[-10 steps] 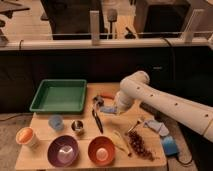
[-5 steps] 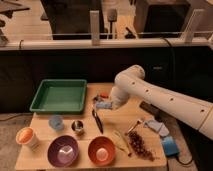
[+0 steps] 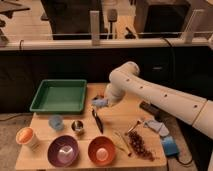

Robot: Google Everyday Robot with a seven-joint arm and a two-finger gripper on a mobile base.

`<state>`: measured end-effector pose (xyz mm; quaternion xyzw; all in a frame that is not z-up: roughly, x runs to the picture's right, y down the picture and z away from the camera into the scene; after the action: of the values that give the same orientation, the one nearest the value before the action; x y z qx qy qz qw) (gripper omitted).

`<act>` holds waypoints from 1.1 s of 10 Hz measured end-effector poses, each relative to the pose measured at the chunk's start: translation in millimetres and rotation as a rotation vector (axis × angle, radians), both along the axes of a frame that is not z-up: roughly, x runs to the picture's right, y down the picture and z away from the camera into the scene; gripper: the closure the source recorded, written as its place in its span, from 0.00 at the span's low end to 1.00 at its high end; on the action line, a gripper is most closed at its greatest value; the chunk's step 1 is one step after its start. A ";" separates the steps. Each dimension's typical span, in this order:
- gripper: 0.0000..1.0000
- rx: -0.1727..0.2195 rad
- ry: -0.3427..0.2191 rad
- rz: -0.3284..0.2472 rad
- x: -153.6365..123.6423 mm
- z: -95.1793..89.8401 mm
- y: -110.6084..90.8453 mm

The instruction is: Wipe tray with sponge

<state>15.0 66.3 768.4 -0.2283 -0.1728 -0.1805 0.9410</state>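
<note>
The wooden surface (image 3: 120, 114) is filling the lower half of the frame and carrying all the tableware. The white arm (image 3: 155, 95) is reaching in from the right edge toward the centre. The green tray (image 3: 58, 109) is sitting at the upper left of the surface, with nothing lying on its floor. A purple bowl (image 3: 62, 150) and an orange bowl (image 3: 101, 150) are standing along the lower edge, apart from the tray. Just right of the tray's right rim, the gripper (image 3: 101, 101) is hovering well above the surface, its jaws pressed together and apparently pinching the light-blue sponge (image 3: 98, 103), which is sitting outside the tray, near its right wall.

Carrying the sponge over to the tray is probably the step in hand. Doing it well is going to mean lifting the sponge clear of the raised rim before travelling left. It can then be lowered flat onto the tray floor and swept in long strokes, pressing lightly so the plastic tray is not sliding. The dark utensil (image 3: 96, 120) lying just below the gripper is worth avoiding.
</note>
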 end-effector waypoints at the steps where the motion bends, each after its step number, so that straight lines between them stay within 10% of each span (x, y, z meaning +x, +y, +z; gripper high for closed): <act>1: 1.00 0.007 -0.006 -0.010 -4.9 0.7 -4.0; 11: 1.00 0.069 -0.043 -0.122 -38.9 8.1 -33.0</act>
<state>-24.0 33.3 776.6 -0.2019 -0.1726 -0.2482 0.9316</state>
